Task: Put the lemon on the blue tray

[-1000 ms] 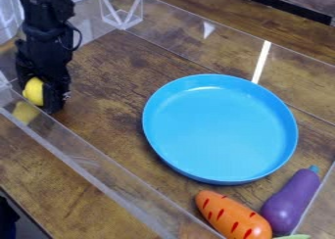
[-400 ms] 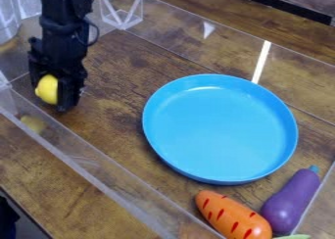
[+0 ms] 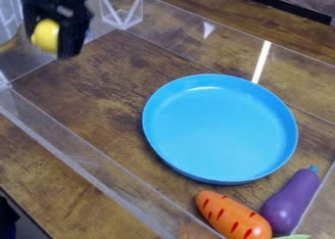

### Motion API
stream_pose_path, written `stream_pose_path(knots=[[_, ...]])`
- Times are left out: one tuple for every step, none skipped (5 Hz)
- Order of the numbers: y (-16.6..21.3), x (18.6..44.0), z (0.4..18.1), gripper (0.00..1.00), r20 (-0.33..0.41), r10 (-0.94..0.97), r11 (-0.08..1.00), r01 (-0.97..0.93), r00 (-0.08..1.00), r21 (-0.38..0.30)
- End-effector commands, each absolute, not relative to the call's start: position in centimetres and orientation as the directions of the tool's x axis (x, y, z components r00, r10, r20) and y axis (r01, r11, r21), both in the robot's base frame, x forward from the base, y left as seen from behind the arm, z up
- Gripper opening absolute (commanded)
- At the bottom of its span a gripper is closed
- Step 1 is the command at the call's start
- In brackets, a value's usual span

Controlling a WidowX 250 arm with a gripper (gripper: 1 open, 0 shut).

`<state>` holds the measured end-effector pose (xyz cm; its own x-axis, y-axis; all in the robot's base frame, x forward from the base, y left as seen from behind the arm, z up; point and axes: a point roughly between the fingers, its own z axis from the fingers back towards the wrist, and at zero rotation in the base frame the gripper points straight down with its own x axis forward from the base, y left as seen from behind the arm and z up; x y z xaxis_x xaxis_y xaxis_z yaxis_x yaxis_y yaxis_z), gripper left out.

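The small bright-yellow lemon (image 3: 47, 33) hangs in the air at the upper left, held between the black fingers of my gripper (image 3: 53, 32). The jaws are shut on it, standing wide around the fruit. The gripper is high above the wooden table, well to the left of the large round blue tray (image 3: 220, 127), which lies flat at centre right with nothing on it. The arm above the gripper runs out of the top of the frame.
An orange striped carrot (image 3: 233, 216) and a purple eggplant (image 3: 296, 199) lie at the bottom right, just beyond the tray's rim. Clear plastic walls (image 3: 78, 145) fence the wooden work area at front left and at the back.
My gripper has risen from table level at the left, carrying the lemon up and slightly to the right. The tray, carrot and eggplant have not moved.
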<state>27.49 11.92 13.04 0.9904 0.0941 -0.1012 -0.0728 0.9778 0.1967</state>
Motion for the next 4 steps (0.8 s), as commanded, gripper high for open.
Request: stream_pose_path(knots=[[11.0,28.8,15.8,0.0,0.007,0.041,0.972,-0.042,0.999,0.233],[11.2,29.2,15.9,0.0,0.008,0.018,0.974,-0.019,1.0,0.228],[10.2,30.1,15.7,0.0,0.011,-0.038,0.974,0.034,0.999,0.224],[9.0,31.0,15.0,0.0,0.016,-0.095,0.972,0.09,0.995,0.219]])
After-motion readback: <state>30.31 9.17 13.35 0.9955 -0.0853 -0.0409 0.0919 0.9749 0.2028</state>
